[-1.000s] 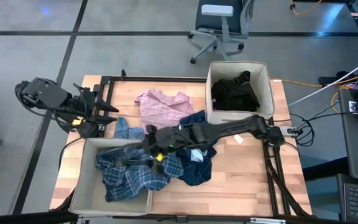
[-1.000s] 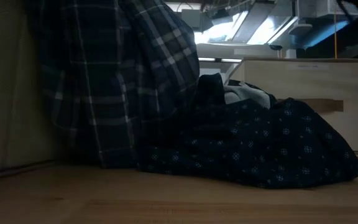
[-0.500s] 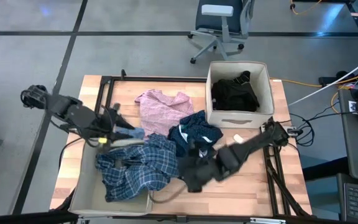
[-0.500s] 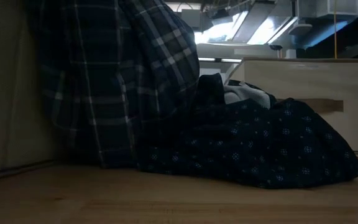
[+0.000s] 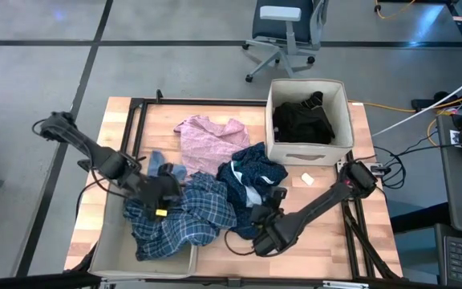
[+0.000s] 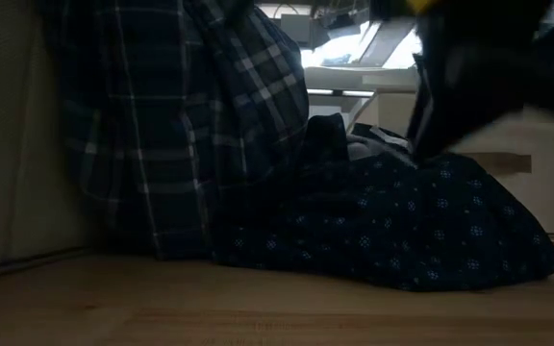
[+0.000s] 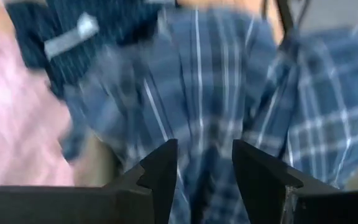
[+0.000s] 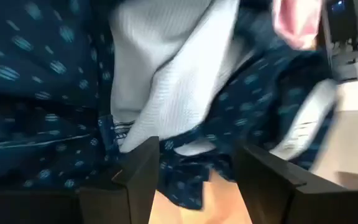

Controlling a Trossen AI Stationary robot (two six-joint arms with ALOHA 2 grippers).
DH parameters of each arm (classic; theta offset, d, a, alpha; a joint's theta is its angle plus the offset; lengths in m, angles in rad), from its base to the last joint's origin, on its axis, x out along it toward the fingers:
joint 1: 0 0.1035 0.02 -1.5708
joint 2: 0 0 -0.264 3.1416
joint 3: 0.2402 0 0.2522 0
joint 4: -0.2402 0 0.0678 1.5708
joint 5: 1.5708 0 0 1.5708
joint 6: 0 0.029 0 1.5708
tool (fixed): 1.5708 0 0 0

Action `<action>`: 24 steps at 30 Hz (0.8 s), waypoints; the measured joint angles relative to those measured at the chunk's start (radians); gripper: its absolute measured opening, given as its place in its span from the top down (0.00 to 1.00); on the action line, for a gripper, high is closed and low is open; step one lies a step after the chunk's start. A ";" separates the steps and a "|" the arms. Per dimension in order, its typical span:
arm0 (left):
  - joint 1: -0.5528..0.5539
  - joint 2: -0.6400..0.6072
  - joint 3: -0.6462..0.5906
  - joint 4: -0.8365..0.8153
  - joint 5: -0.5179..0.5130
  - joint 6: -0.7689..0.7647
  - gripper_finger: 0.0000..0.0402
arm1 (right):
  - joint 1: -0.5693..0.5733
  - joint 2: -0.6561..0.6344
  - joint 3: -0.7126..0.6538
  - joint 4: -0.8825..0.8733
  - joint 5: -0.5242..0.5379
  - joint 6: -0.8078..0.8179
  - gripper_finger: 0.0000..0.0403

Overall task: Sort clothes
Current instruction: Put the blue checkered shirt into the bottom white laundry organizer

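The blue-white plaid shirt (image 5: 179,215) lies heaped in the left beige bin (image 5: 107,255) and spills over its right wall. My left gripper (image 5: 164,193) hovers open just above it, the plaid (image 7: 229,93) filling its view. A navy dotted garment (image 5: 251,178) lies bunched at the table's middle with a white cloth (image 8: 166,81) folded inside it. My right gripper (image 5: 263,234) has closed on its near edge, slanting down, fingers on either side of the hem (image 8: 191,168). The pink patterned top (image 5: 209,136) lies flat behind.
The right beige bin (image 5: 339,100) at the far right holds black pieces (image 5: 301,120). A small blue denim item (image 5: 165,167) lies by the left bin's far corner. A small white tag-like scrap (image 5: 305,179) sits on bare wood. Black frame rails (image 5: 135,120) run along the table's left and right sides.
My left gripper has come down from the table's far-left side toward the plaid shirt and tipped downward. My right arm has swung from over the plaid shirt toward the right and near edge, dropped low and turned, ending at the navy garment's near side.
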State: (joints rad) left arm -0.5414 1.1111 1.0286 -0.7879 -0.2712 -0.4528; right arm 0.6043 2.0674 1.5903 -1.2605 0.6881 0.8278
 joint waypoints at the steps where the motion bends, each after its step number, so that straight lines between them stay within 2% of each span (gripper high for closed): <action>1: -0.009 0.007 0.000 -0.013 0.001 -0.026 0.64 | -0.001 0.000 -0.034 0.034 0.001 0.010 0.51; 6: -0.036 0.009 0.000 0.023 -0.035 -0.064 0.64 | -0.002 0.000 -0.139 0.202 0.009 0.025 0.51; 9: -0.042 0.010 -0.007 0.026 -0.108 -0.086 0.64 | -0.002 0.000 -0.169 0.280 0.039 0.009 0.51; 12: -0.042 0.011 -0.041 0.048 -0.119 -0.112 0.64 | -0.002 0.000 -0.181 0.350 0.062 -0.004 0.51; 18: -0.053 0.028 -0.165 0.285 -0.131 -0.113 0.64 | -0.002 0.000 -0.208 0.460 0.090 -0.052 0.51; 24: -0.052 0.076 -0.241 0.448 -0.156 -0.076 0.64 | -0.004 0.000 -0.232 0.538 0.131 -0.107 0.51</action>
State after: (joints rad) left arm -0.5938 1.1869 0.7872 -0.3400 -0.4273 -0.5288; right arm 0.6005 2.0674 1.3588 -0.7226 0.8189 0.7212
